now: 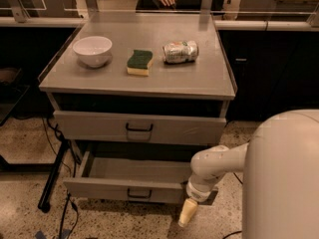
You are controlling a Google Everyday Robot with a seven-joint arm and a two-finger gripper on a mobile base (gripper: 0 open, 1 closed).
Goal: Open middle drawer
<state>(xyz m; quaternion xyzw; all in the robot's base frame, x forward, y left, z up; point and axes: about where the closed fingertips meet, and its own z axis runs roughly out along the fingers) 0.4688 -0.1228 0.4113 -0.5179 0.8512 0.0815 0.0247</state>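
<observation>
Middle drawer (124, 187) is sitting pulled out below upper drawer front (99, 126), under counter (199, 78). End effector (188, 212) is hanging by its front's rt btm corner; open/closed: can't tell.

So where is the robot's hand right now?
Low in the camera view, the hand is by the right front corner of the open drawer, near the floor.
</observation>
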